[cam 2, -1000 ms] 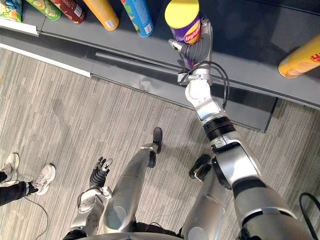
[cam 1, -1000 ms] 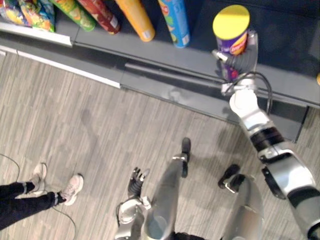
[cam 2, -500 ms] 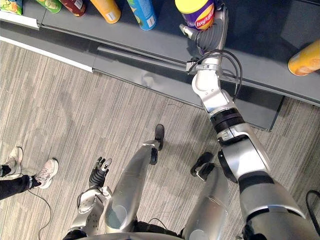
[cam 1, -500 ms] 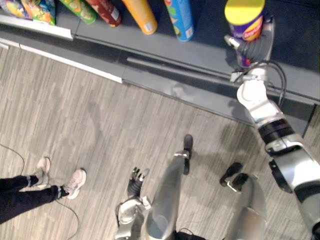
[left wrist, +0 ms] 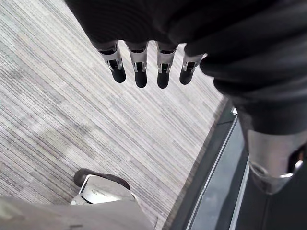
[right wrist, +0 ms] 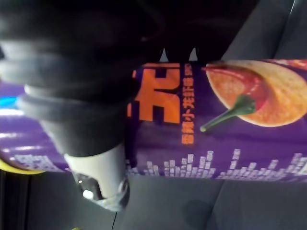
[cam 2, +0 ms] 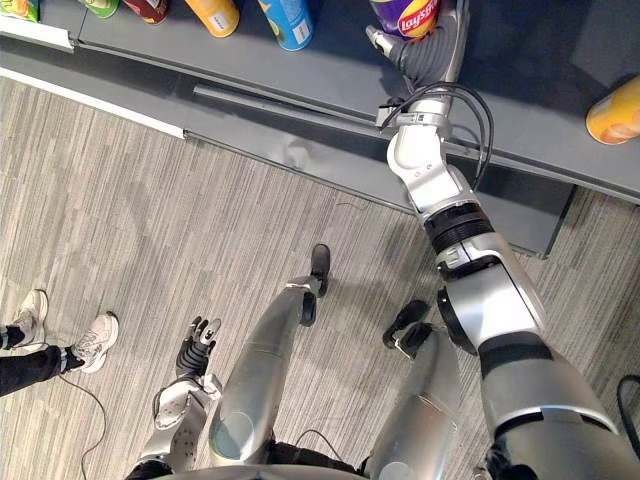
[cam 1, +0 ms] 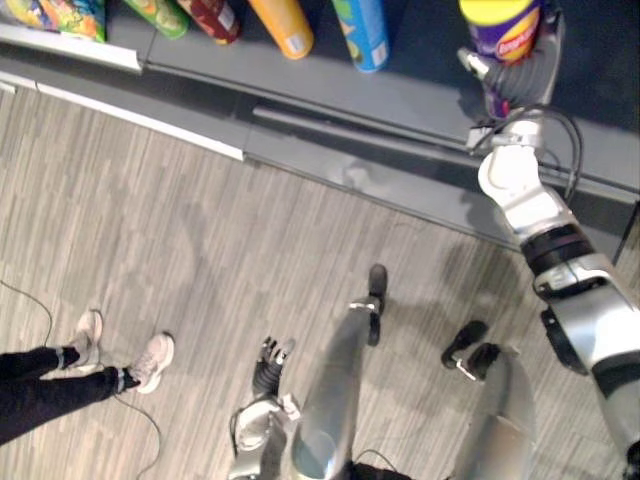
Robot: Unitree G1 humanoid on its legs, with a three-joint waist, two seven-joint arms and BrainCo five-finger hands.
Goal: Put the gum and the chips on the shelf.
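Observation:
A purple chips can (cam 1: 500,32) with a yellow lid stands upright in my right hand (cam 1: 520,85), whose fingers and thumb are curled round its lower body. The can is over the dark grey shelf (cam 1: 410,100), to the right of a blue can. Up close, the can's purple side (right wrist: 230,120) with a chip picture runs past the right hand's dark cover (right wrist: 72,62); whether its base touches the shelf is hidden. My left hand (cam 1: 268,365) hangs low by my side over the floor, its fingers (left wrist: 139,67) straight and holding nothing.
On the shelf stand a blue can (cam 1: 360,30), an orange can (cam 1: 283,25), a red can (cam 1: 210,15) and a green can (cam 1: 160,15). Another orange can (cam 2: 612,110) sits at the right. A person's legs and shoes (cam 1: 150,355) stand at the left.
My right arm has reached farther in, carrying the chips can deeper over the shelf and away from the blue can. The whole view has also shifted a little. The left hand is unchanged.

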